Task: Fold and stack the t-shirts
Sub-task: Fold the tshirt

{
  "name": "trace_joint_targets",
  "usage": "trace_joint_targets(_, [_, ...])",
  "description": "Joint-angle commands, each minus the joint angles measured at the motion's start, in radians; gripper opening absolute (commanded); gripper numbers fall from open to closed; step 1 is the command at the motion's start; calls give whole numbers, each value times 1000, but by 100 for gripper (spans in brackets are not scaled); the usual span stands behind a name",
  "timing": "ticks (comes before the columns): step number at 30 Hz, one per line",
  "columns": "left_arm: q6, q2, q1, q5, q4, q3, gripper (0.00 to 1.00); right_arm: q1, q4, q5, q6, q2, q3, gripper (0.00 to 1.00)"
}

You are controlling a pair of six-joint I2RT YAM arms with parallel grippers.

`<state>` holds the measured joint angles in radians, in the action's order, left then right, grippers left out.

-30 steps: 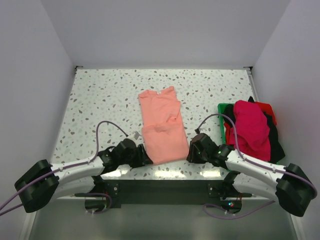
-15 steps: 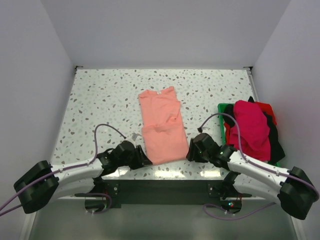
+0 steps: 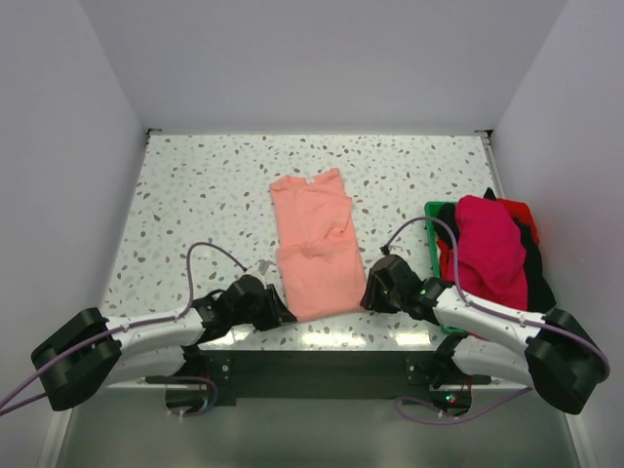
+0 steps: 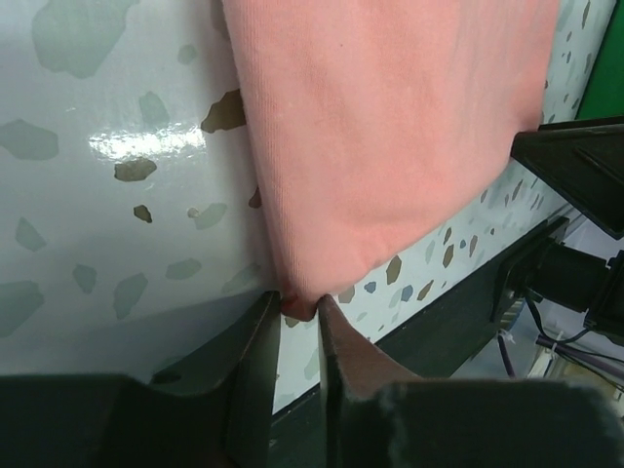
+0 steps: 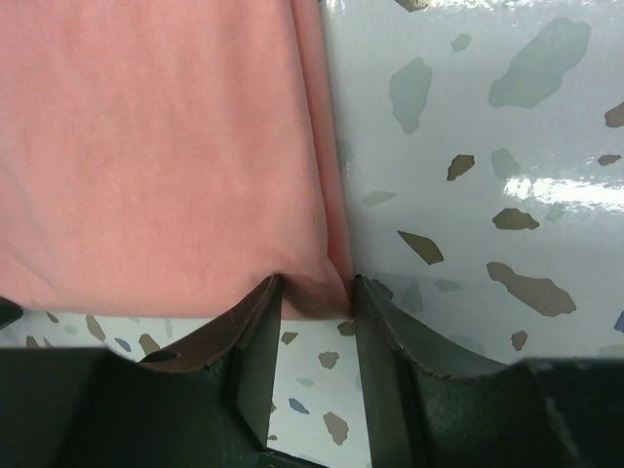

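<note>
A salmon-pink t-shirt point(image 3: 314, 244) lies folded lengthwise in the middle of the table, its near hem towards the arms. My left gripper point(image 3: 285, 314) sits low at the near left corner; in the left wrist view point(image 4: 299, 310) its jaws are pinched on the corner of the shirt point(image 4: 390, 117). My right gripper point(image 3: 367, 295) is at the near right corner; in the right wrist view point(image 5: 317, 297) the jaws press on a bunched bit of the shirt's edge point(image 5: 156, 146). A magenta shirt point(image 3: 487, 249) lies heaped over red point(image 3: 519, 211) and black point(image 3: 536, 285) ones at the right.
The heap of shirts rests in a green tray point(image 3: 435, 211) at the right edge of the speckled table point(image 3: 195, 195). White walls close in the back and both sides. The table's near edge and a dark frame run just on the near side of both grippers.
Both grippers have shifted only slightly at the shirt's near corners. The salmon-pink shirt and the heap have not moved.
</note>
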<state>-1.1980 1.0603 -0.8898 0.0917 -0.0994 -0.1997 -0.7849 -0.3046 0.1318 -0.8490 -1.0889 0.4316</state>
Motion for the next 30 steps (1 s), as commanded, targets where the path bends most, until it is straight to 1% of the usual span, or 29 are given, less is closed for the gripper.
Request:
trace_joint_targets(1, [3,30,-6,-56,46,8,25,1,35,-18,-5,15,-4,39])
trace_joint_targets(3, [5,32,-6,-60,47,-1,17,-1,24,-37,-4,29,-5,36])
trace_joint_targets(4, [8,27,-6,-61,50,-4,12,-2,19,-41,-1,32,-7,33])
trace_joint_targets(6, [14,12,-6,-67,76,-20,6,-2,1,-47,4,43,-11,28])
trace_joint_targets(7, [17,4,-6,-69,87,-24,2,1,-5,-58,5,59,-13,27])
trace_joint_targets(8, [21,-5,-6,-69,101,-33,1,1,-11,-66,11,69,-16,25])
trace_joint_targets(9, [24,-25,-6,-69,140,-36,0,0,-24,-75,13,78,-16,19])
trace_joint_targets(14, [54,-78,-11,-49,237,-63,0,-2,-53,-130,19,168,-43,5])
trace_joint_targets(15, [57,-98,-14,-49,248,-66,0,-2,-59,-130,21,181,-48,1])
trace_joint_targets(20, [89,-155,-41,-35,328,-108,0,-2,-85,-214,15,277,-82,0])
trace_joint_targets(25, [94,-230,-57,-55,412,-164,0,-2,-174,-247,8,400,-68,0])
trace_joint_targets(27, [104,-263,-55,-88,441,-197,0,-2,-218,-235,11,438,-27,0])
trace_joint_targets(30, [136,-261,-54,-147,512,-296,0,-2,-277,-169,47,419,79,0])
